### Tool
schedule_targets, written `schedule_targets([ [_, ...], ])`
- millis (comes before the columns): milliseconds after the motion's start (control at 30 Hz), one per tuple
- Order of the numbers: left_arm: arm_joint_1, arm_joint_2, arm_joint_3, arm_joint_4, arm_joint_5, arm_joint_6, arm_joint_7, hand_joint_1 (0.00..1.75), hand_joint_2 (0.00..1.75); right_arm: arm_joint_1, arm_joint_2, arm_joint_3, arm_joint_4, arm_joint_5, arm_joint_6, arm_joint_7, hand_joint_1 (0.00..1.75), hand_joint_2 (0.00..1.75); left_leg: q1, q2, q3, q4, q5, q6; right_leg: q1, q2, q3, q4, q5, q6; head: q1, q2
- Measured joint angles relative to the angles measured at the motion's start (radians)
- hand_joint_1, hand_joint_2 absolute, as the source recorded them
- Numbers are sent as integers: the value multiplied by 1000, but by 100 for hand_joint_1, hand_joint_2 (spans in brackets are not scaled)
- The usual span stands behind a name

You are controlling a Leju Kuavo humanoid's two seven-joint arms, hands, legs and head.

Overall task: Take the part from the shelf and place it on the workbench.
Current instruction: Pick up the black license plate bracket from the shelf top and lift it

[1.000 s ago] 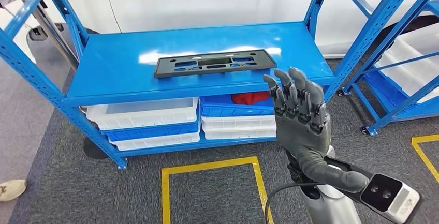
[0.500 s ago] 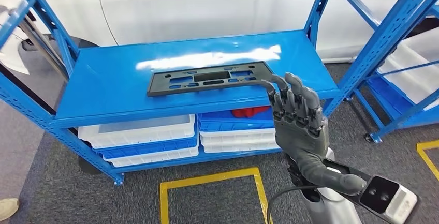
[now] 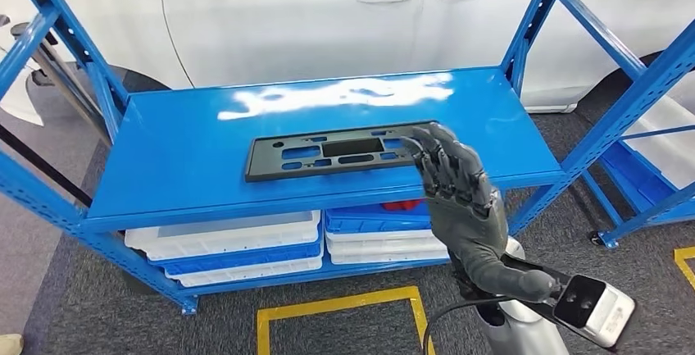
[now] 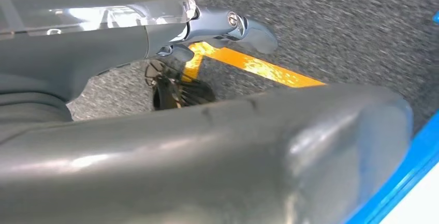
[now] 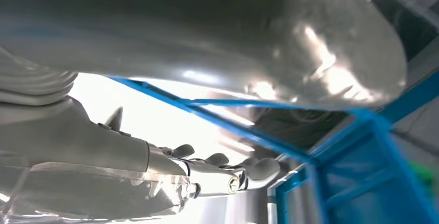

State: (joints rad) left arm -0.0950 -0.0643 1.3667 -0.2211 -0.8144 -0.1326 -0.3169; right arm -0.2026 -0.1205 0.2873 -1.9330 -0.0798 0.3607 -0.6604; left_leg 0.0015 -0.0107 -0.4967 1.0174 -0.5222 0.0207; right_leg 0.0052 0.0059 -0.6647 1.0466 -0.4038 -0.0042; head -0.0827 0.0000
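The part [image 3: 336, 152], a flat black plastic plate with several cut-outs, lies on the top board of the blue shelf [image 3: 188, 150]. My right hand [image 3: 459, 199] is raised in front of the shelf edge, its fingers spread and bent forward. Its fingertips [image 3: 428, 138] reach over the part's right end; I cannot tell whether they touch it. Nothing is held in it. In the right wrist view its fingers [image 5: 228, 175] stretch out against the shelf frame. In the left wrist view my left hand [image 4: 207, 146] hangs above the grey carpet, fingers [image 4: 233, 25] extended, holding nothing.
White and blue bins [image 3: 229, 236] fill the shelf's lower level, one with something red [image 3: 403, 205] in it. A white car [image 3: 328, 19] stands close behind. A second blue rack [image 3: 647, 125] is at the right. Yellow tape [image 3: 344, 306] marks the carpet in front.
The camera has shifted, so the shelf sits lower and closer. My right hand has hardly moved; its fingertips are still at the part's right end.
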Motion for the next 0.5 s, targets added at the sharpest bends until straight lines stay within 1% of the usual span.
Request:
schedule_targets([
  [33,-1,-2,0,1,-1,2,0,0,0,-2,0,1,15,-1,-4,15,0,0,-1,0,6,2,-3,-6,2,1,3,-10,5,-3,0,0],
  [100,-1,-2,0,1,-6,6,-3,0,0,-7,-1,5,50,5,-22,35,0,0,-1,1,16,4,-7,-16,-2,1,21,-23,4,-9,0,0],
  [133,-1,-3,0,1,-10,8,-6,0,0,-10,-1,10,71,12,-35,37,0,0,0,2,16,20,-11,-20,-5,1,33,-31,2,-13,0,0],
  [167,-2,-4,-1,1,-14,10,-9,0,0,-14,-1,17,93,21,-51,38,0,0,1,3,1,51,-23,-24,-8,0,43,-37,0,-16,0,0],
  [200,-3,-4,-2,1,-17,11,-12,0,0,-18,-1,28,116,31,-67,38,0,0,4,3,-28,102,-44,-29,-9,-1,50,-41,-3,-19,0,0],
  [267,-2,-6,-4,1,-22,14,-14,0,0,-20,-1,49,158,46,-91,38,0,0,8,4,-108,218,-91,-40,-9,-1,56,-42,-12,-22,0,0],
  [300,-1,-6,-5,1,-23,15,-14,0,0,-19,-1,58,174,50,-96,38,0,0,10,4,-139,250,-100,-43,-9,0,58,-41,-17,-22,0,0],
  [333,1,-6,-5,1,-23,16,-14,0,0,-18,-1,65,186,52,-99,38,0,0,11,4,-154,248,-87,-45,-10,1,63,-40,-22,-21,0,0],
  [367,2,-6,-6,1,-24,16,-14,0,0,-18,-1,70,195,53,-101,38,0,0,12,4,-152,211,-50,-46,-11,1,69,-39,-27,-20,0,0],
  [400,3,-6,-7,1,-24,16,-14,0,0,-18,-1,73,202,54,-103,38,0,0,13,4,-135,147,2,-46,-11,2,76,-38,-34,-17,0,0],
  [433,3,-5,-8,1,-24,17,-14,0,0,-19,-1,76,207,55,-105,38,0,0,13,4,-118,86,39,-44,-11,1,84,-36,-40,-12,0,0],
  [467,3,-5,-9,1,-24,17,-14,0,0,-19,-1,78,212,55,-106,38,0,0,11,5,-105,38,60,-39,-11,1,87,-34,-44,-8,0,0],
  [500,3,-5,-10,1,-24,17,-14,0,0,-20,-1,80,217,55,-107,38,0,0,9,5,-98,12,72,-32,-10,1,88,-33,-48,-3,0,0],
])
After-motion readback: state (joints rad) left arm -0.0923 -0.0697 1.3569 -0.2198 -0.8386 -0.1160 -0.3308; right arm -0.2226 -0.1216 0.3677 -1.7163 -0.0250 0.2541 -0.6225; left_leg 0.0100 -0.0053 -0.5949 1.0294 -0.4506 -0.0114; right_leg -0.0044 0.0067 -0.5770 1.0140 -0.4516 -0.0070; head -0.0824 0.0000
